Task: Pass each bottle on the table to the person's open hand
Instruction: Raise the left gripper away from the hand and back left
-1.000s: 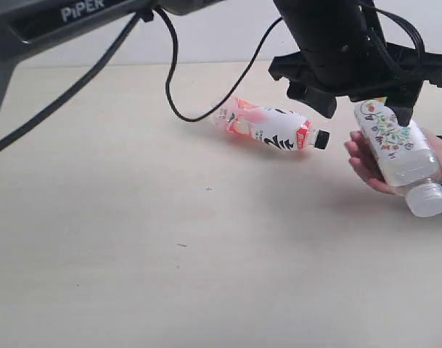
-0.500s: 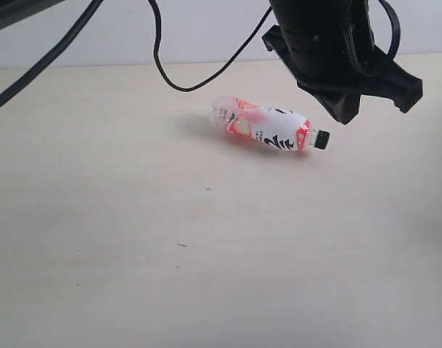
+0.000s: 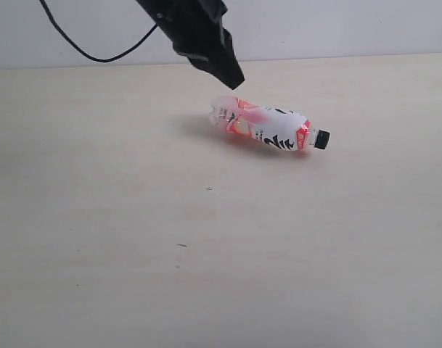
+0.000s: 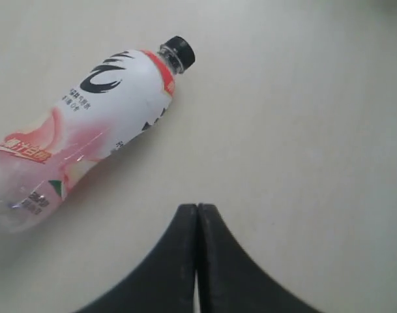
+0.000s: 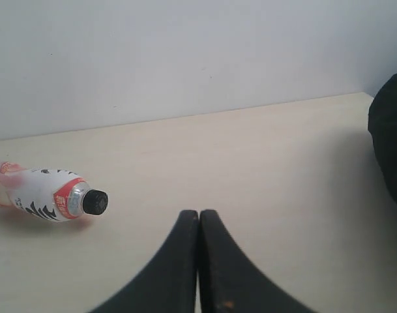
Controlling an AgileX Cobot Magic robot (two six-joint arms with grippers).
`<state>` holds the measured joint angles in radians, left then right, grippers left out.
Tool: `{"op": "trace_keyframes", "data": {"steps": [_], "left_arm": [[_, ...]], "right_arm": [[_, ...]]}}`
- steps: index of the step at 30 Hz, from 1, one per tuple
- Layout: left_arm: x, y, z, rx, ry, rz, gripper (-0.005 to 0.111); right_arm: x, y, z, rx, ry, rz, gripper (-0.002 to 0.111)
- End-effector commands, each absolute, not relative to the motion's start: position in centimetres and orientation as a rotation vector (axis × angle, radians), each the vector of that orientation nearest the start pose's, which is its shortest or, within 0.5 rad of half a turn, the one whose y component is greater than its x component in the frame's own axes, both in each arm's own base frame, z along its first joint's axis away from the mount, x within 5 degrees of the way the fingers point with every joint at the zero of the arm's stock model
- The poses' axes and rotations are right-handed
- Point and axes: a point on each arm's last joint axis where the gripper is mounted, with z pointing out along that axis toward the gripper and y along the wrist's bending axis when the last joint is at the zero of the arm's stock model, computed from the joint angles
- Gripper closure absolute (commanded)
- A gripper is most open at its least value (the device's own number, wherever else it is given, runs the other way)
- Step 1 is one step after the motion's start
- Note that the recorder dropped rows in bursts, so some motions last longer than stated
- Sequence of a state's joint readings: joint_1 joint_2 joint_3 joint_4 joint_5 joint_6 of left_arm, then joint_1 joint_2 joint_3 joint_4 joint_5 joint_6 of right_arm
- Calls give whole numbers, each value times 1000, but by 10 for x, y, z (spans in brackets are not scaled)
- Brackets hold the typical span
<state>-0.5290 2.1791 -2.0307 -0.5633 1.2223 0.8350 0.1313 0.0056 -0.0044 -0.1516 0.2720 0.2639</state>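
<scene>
Pressing its two black fingers flat together, the left gripper (image 4: 197,210) holds nothing and hangs above the table just beside the base end of the one bottle in view. The right gripper (image 5: 198,212) is likewise closed on nothing, fingers touching along their length, and sits well apart from the bottle, facing its capped end.

That clear plastic bottle with the pink-peach label (image 3: 268,129) lies on its side on the far half of the pale beige wood-grain tabletop (image 3: 206,254). Its label turns white toward the neck, with a bold black brush-stroke mark and a red band, and a small black screw cap (image 3: 321,138) closes it. The base end looks crumpled and translucent.

Bare tabletop lies on every side of the bottle, widest toward the near edge, with only a few tiny dark specks (image 3: 181,245). Behind it, the table's far edge meets a plain white wall (image 3: 337,25).
</scene>
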Motion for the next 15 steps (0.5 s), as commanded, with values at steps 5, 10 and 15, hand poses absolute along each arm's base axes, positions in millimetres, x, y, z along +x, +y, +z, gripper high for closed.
{"op": "trace_keyframes", "data": {"steps": [5,10,15], "left_arm": [[402,-239,243,1908,1864,-537,107],[412,-231,240,2015,1757,-300,107],[411,-232,240,2000,1771,-321,107]], "right_arm": [[55,4,190,12,1746,147,108],[55,4,190,12,1746,147,108],[55,4,190,12,1746,147,108]]}}
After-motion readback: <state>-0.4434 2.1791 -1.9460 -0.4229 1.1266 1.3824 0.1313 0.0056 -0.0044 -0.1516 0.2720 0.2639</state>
